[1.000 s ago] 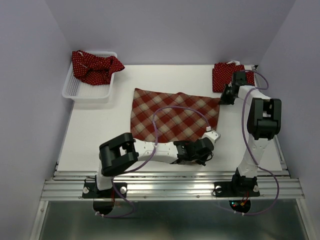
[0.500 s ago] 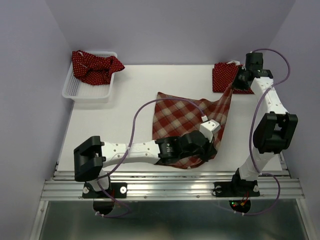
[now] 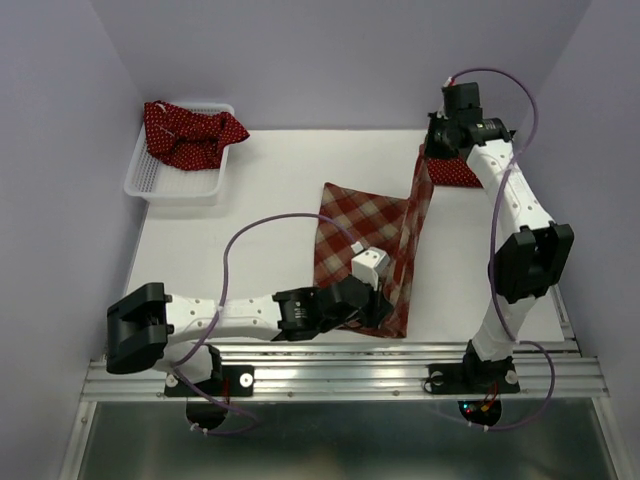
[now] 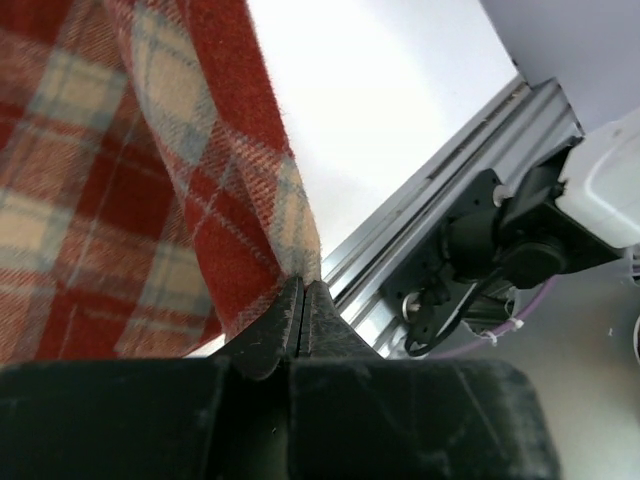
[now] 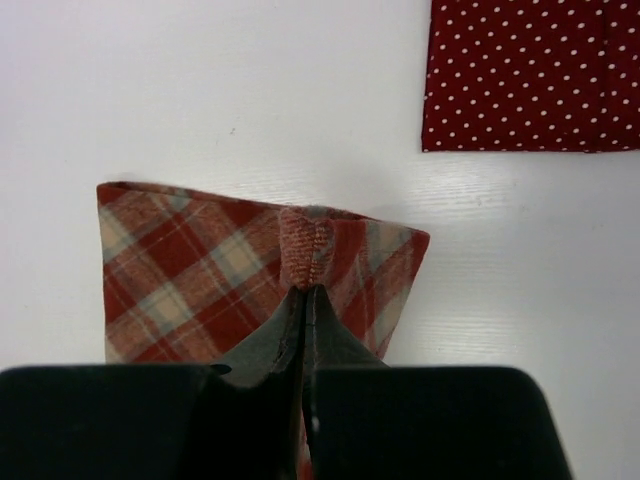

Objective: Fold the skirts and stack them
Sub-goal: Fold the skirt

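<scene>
At the upper left, one dotted skirt [image 3: 190, 132] is lying bunched in the basket [image 3: 150, 180]. At lower centre of the top view, the left pincer [image 4: 303, 298] is clamping the near corner of the plaid skirt [image 3: 362, 215]. The rest of that cloth is lying on the desk [image 3: 250, 200], left of the held edge, which is running bottom to top. At the upper right, the right pincer [image 5: 303, 292] is pinching the far corner, apparently raised, beside the folded dotted skirt [image 5: 530, 70].

The top external view looks down from behind over the whole counter [image 3: 250, 220]. The left wrist view, close behind the left tool [image 4: 303, 292], faces the near rail [image 4: 430, 190]; the right wrist's looks straight down. All share the plaid skirt [image 3: 365, 215].
</scene>
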Tool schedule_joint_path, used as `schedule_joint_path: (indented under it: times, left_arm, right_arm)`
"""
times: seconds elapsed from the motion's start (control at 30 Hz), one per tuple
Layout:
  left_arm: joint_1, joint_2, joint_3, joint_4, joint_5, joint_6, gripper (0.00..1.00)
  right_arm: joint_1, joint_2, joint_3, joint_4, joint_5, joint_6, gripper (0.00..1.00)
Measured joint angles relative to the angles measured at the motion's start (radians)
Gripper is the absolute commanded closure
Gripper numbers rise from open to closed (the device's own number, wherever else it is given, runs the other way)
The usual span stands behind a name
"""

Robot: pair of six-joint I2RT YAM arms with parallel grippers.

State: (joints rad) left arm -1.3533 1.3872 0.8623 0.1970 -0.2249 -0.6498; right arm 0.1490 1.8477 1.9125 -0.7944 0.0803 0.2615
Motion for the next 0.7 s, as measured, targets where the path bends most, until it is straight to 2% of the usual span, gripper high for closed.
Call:
schedule_joint_path:
  times: [0.5,0.7]
  left_arm:
    - [0.079,-0.193,-0.23,-0.02,-0.093,-0.154,1.0]
    - [0.114,-0.242,-0.274,-0.069,-0.103,-0.185,1.0]
  right_arm:
    - [0.208,0.238,0.263,-0.034,0.116,0.035,0.99]
    - [0.265,0.291,0.275,0.025,0.122,0.04,0.99]
